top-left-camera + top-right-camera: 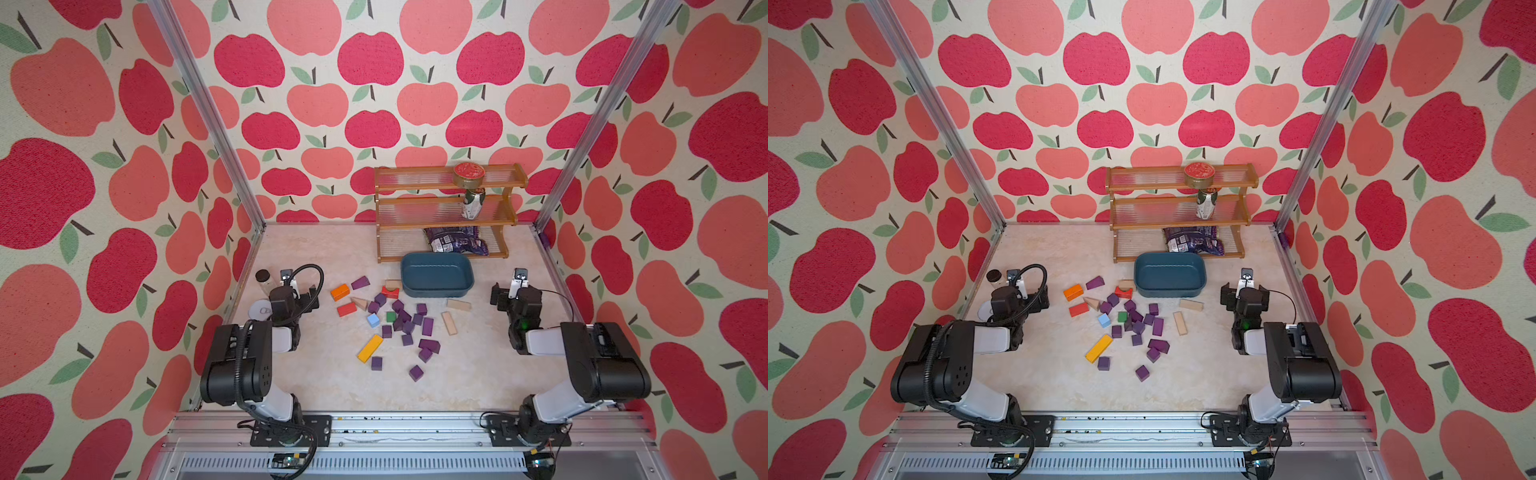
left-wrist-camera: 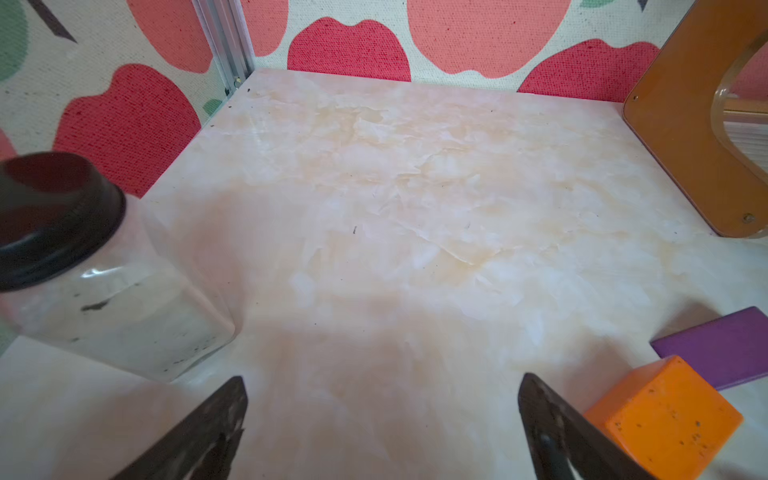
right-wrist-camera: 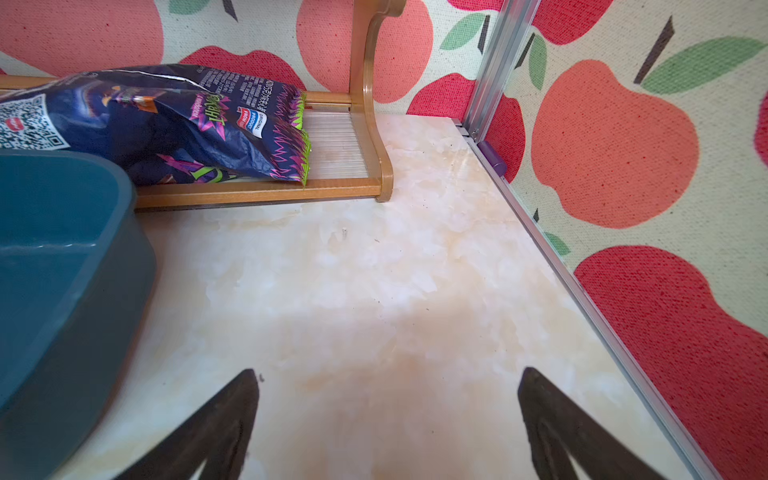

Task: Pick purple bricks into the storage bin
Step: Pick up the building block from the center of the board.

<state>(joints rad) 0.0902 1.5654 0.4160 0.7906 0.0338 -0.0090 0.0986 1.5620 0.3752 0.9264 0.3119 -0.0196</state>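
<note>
Several purple bricks [image 1: 427, 326] [image 1: 1158, 326] lie scattered on the table's middle in both top views, mixed with other coloured blocks. A purple wedge [image 1: 360, 283] lies apart toward the left; its edge shows in the left wrist view as a purple brick [image 2: 723, 345]. The teal storage bin [image 1: 436, 286] [image 1: 1170, 291] [image 3: 62, 249] stands behind the bricks with nothing showing inside. My left gripper [image 2: 382, 378] [image 1: 291, 291] hangs open over bare table left of the bricks. My right gripper [image 3: 388, 372] [image 1: 515, 291] hangs open over bare table right of the bin.
A black-lidded clear jar [image 2: 83, 270] [image 1: 263, 279] stands just left of the left gripper, and an orange block [image 2: 665, 419] lies by its right finger. A wooden rack [image 1: 449, 212] behind the bin holds a snack bag [image 3: 166, 120]. Red, yellow [image 1: 370, 348] and plain wood [image 1: 458, 304] blocks lie among the bricks.
</note>
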